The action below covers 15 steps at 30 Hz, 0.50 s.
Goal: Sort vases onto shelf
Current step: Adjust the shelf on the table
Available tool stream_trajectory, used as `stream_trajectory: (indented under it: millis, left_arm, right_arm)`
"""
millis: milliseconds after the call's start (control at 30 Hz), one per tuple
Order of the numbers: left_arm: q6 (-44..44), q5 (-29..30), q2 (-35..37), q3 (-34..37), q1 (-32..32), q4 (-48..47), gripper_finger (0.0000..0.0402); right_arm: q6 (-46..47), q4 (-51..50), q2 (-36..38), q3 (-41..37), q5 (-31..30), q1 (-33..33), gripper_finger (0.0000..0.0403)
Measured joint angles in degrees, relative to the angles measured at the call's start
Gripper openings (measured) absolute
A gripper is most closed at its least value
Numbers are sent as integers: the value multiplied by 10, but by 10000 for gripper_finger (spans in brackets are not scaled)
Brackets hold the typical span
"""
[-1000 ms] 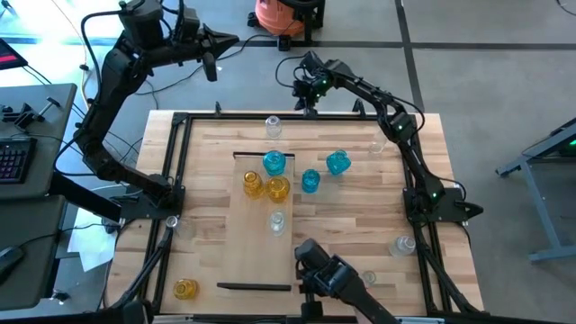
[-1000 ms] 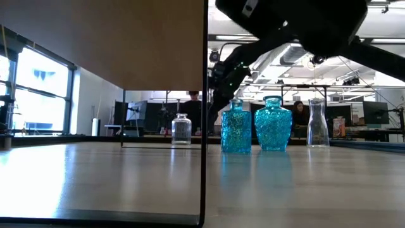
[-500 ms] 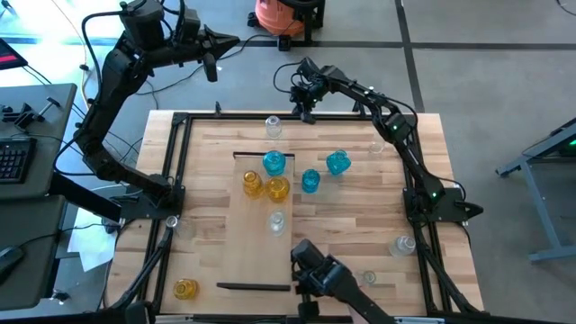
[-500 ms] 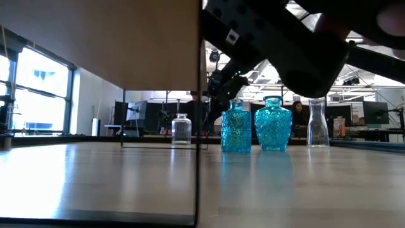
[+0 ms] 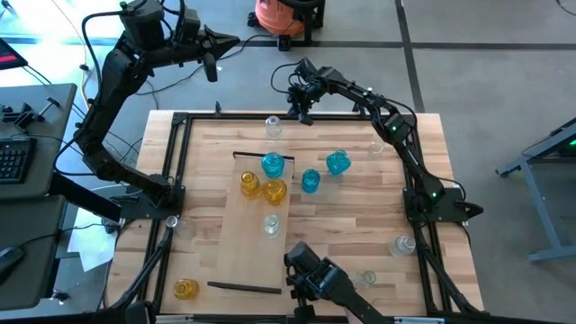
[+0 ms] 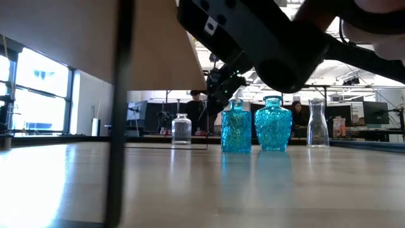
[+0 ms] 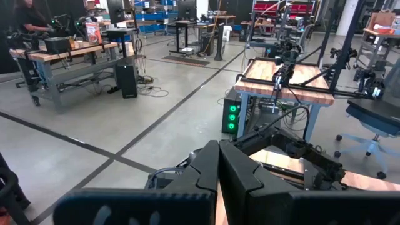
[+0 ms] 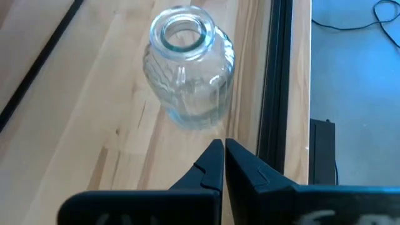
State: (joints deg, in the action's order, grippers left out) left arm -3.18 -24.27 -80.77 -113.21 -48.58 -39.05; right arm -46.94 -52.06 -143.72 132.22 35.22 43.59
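Observation:
My right gripper (image 5: 295, 101) (image 8: 223, 153) hovers shut over the table's far edge, just right of a clear vase (image 5: 273, 126) (image 8: 187, 69) that stands upright on the planks. The fingertips point at the vase's base without touching it. The pale shelf (image 5: 247, 256) stands raised above the table on a black frame. A blue vase (image 5: 273, 164), two yellow vases (image 5: 251, 183) (image 5: 275, 190) and a clear one (image 5: 271, 225) stand on it. Two blue vases (image 5: 310, 181) (image 5: 337, 163) stand right of the shelf. My left gripper (image 5: 211, 63) (image 7: 219, 159) is shut, raised beyond the far-left corner.
More clear vases stand at the right side (image 5: 377, 144) (image 5: 404, 244) (image 5: 367, 279), and a yellow one (image 5: 185, 289) near the left corner. A dark device (image 5: 310, 274) reaches in from the near edge by the shelf's near right corner. A black frame rail (image 8: 275, 94) edges the table.
My right gripper has moved toward the table's left along the far edge, closer to the clear vase. The dark device at the near edge has shifted left, and the shelf's near end has slid left with it, carrying the clear vase on it.

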Motion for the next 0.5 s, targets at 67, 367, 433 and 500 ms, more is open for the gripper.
stream_trajectory:
  millis: [67,367,433,500]
  left_arm:
    - [0,0,0,0,0,0,0]
    - [2,0,0,0,0,0,0]
    - [2,0,0,0,0,0,0]
    - [1,0,0,0,0,0,0]
  right_arm:
    - [4,3,0,0,0,-4,0]
    - [6,20,0,0,9,-13,0]
    - [8,27,0,0,9,-14,0]
    - [19,36,0,0,9,-15,0]
